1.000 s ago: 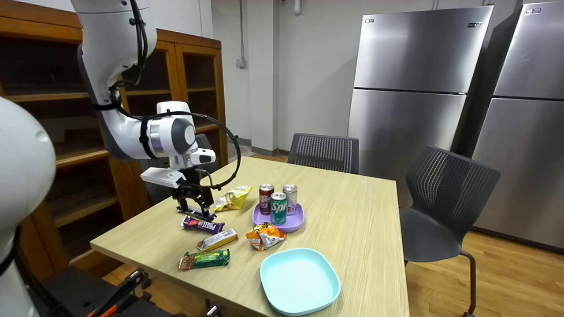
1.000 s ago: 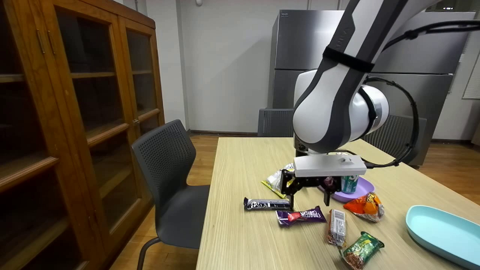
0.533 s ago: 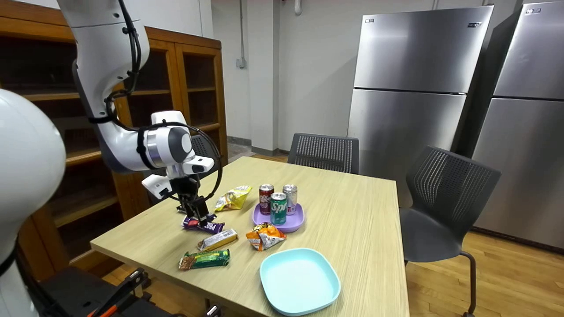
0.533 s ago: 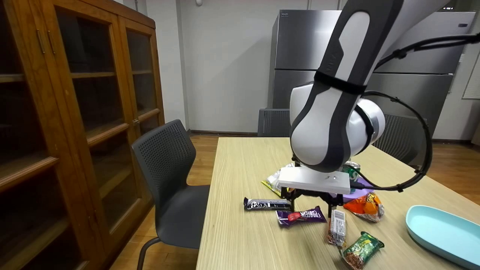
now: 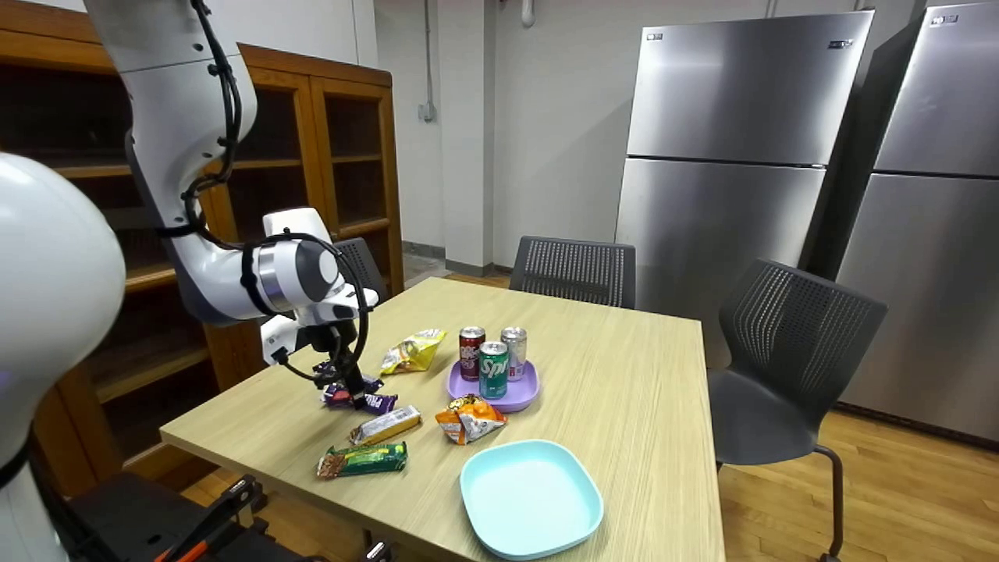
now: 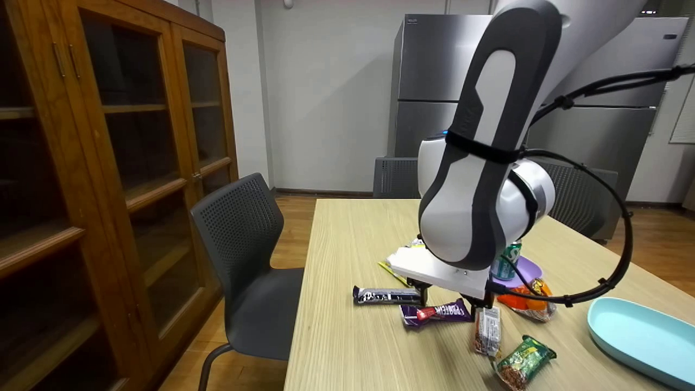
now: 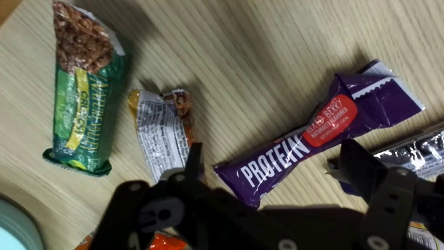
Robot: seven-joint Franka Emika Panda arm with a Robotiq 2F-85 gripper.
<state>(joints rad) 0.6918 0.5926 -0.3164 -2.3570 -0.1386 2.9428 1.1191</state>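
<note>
Spread apart, the black end effector (image 7: 272,145) is lower than a second ago, seemingly within reach of the oblong purple foil-wrapped protein bar (image 7: 312,139), toward three o'clock in the wrist view, on the pale wood-grain desk (image 7: 222,69).

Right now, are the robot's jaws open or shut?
Open: in the wrist view the jaws stand wide apart, with the purple protein bar showing in the gap between them.
</note>
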